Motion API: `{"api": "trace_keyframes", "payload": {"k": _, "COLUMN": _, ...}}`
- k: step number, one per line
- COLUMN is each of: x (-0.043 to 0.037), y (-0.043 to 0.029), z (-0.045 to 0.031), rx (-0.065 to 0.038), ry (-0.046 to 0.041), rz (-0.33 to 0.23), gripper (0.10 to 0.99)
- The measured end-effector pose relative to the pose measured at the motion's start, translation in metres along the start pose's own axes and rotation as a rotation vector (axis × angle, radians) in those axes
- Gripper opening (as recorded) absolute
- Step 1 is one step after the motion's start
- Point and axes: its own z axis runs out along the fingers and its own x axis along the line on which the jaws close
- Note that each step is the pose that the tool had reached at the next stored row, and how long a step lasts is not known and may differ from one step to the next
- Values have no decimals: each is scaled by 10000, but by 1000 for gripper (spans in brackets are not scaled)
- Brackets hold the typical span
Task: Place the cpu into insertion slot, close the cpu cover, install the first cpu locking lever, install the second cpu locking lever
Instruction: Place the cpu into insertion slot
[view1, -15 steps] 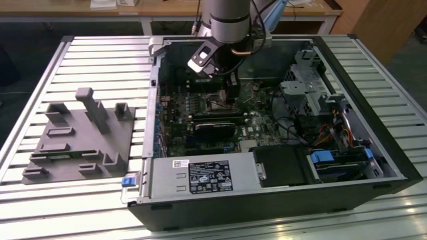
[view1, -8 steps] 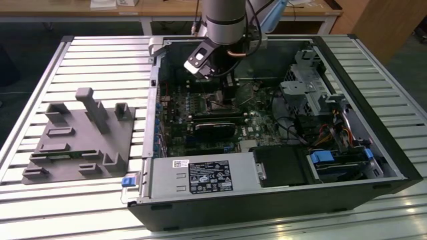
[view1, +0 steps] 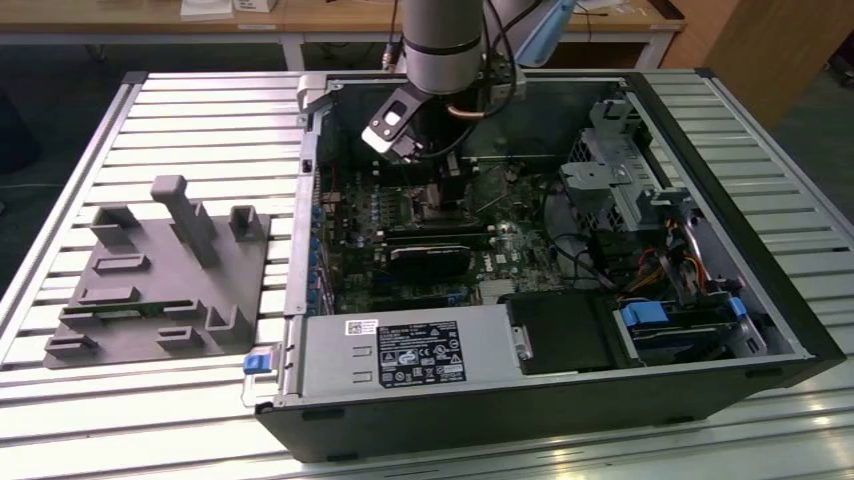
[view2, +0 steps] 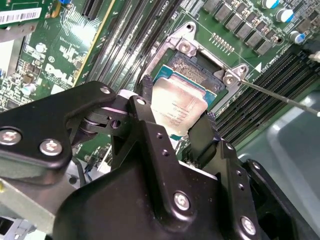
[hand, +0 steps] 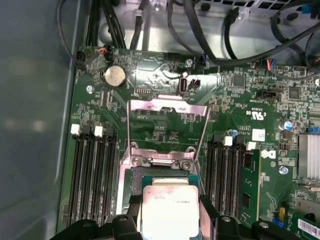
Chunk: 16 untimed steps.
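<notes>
Here the gripper (view2: 176, 111) clamps the cpu (hand: 170, 207) by its edges above the insertion slot (view2: 196, 69)

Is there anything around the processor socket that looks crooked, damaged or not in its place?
Nothing looks damaged. The claw holds the cpu over the insertion slot, seemingly not yet seated: the slot's dark centre shows beyond one edge. The cpu cover stands swung open, away from the slot.

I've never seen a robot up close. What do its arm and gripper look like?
The arm is a smooth silver-grey tube with a dark band and a light-blue joint cap; black cables run beside it. The gripper is matt black: angular linked plates dotted with silver screws.
</notes>
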Motion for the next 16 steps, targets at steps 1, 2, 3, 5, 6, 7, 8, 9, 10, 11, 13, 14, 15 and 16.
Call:
{"api": "trace_keyframes", "payload": {"k": 1, "x": 1, "y": -4, "z": 8, "rx": 0, "ry": 0, "rz": 0, "gripper": 541}}
{"api": "trace_keyframes", "payload": {"k": 2, "x": 1, "y": -5, "z": 17, "rx": 0, "ry": 0, "rz": -1, "gripper": 541}}
{"api": "trace_keyframes", "payload": {"k": 3, "x": 2, "y": -6, "z": 25, "rx": 0, "ry": 0, "rz": -2, "gripper": 541}}
{"api": "trace_keyframes", "payload": {"k": 5, "x": 3, "y": -8, "z": 40, "rx": 1, "ry": -1, "rz": 15, "gripper": 541}}
{"api": "trace_keyframes", "payload": {"k": 6, "x": 4, "y": -8, "z": 46, "rx": 2, "ry": -4, "rz": 56, "gripper": 541}}
{"api": "trace_keyframes", "payload": {"k": 7, "x": 6, "y": -9, "z": 52, "rx": 3, "ry": -8, "rz": 100, "gripper": 541}}
{"api": "trace_keyframes", "payload": {"k": 8, "x": 8, "y": -10, "z": 58, "rx": 4, "ry": -12, "rz": 140, "gripper": 541}}
{"api": "trace_keyframes", "payload": {"k": 9, "x": 9, "y": -10, "z": 63, "rx": 5, "ry": -14, "rz": 171, "gripper": 541}}
{"api": "trace_keyframes", "payload": {"k": 10, "x": 10, "y": -11, "z": 67, "rx": 6, "ry": -17, "rz": 195, "gripper": 541}}
{"api": "trace_keyframes", "payload": {"k": 11, "x": 10, "y": -11, "z": 69, "rx": 7, "ry": -18, "rz": 207, "gripper": 541}}
{"api": "trace_keyframes", "payload": {"k": 13, "x": 11, "y": -14, "z": 78, "rx": 7, "ry": -20, "rz": 237, "gripper": 541}}
{"api": "trace_keyframes", "payload": {"k": 14, "x": 12, "y": -16, "z": 83, "rx": 7, "ry": -21, "rz": 248, "gripper": 541}}
{"api": "trace_keyframes", "payload": {"k": 15, "x": 14, "y": -20, "z": 89, "rx": 7, "ry": -21, "rz": 253, "gripper": 541}}
{"api": "trace_keyframes", "payload": {"k": 16, "x": 16, "y": -23, "z": 95, "rx": 7, "ry": -22, "rz": 256, "gripper": 541}}
